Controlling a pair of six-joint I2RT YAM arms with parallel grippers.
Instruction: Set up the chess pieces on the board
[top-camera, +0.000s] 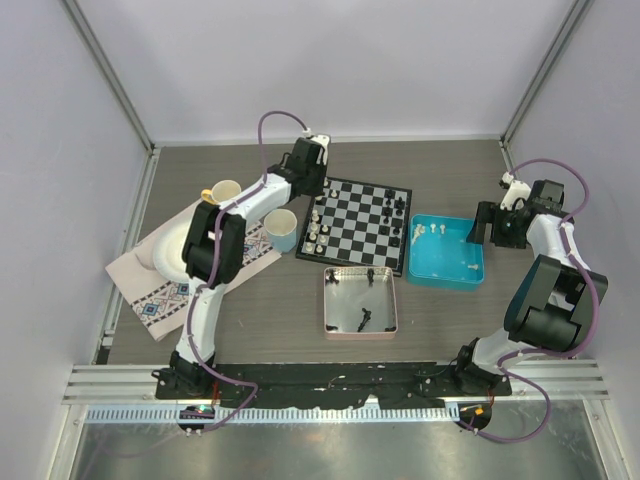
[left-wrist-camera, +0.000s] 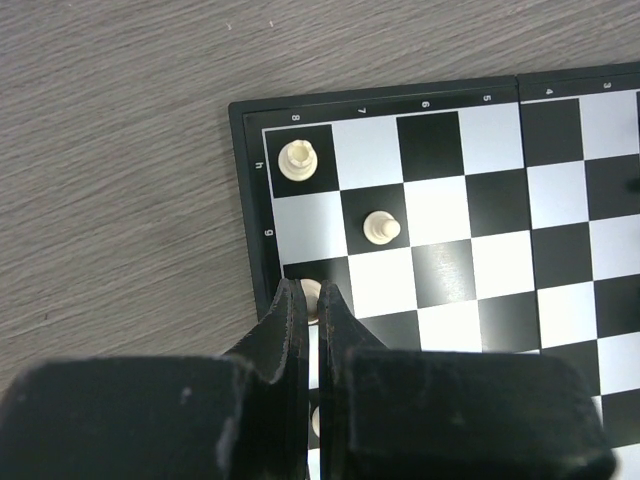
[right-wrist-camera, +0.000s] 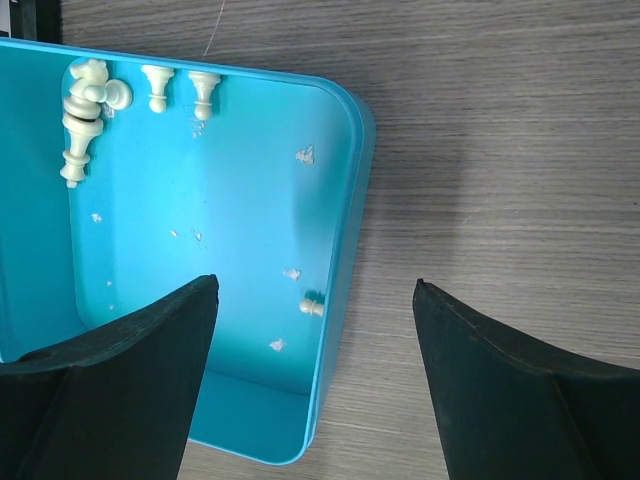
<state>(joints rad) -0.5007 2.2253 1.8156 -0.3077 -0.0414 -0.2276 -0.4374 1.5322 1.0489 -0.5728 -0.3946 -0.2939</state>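
chess pieces (left-wrist-camera: 297, 160), tiny off-white, stand on the black-and-white board (left-wrist-camera: 430, 150); left claw (left-wrist-camera: 310, 290) closed, right claw (right-wrist-camera: 314, 284) spread open

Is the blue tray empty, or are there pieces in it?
Not empty. The blue tray holds off-white pieces, a cluster in one corner, and one small piece by the wall.

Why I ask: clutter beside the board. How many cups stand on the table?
2. A cream round cup stands far left, beyond the white plate; a light blue cup stands beside the black-and-white chessboard's left edge. The left arm could hide another.
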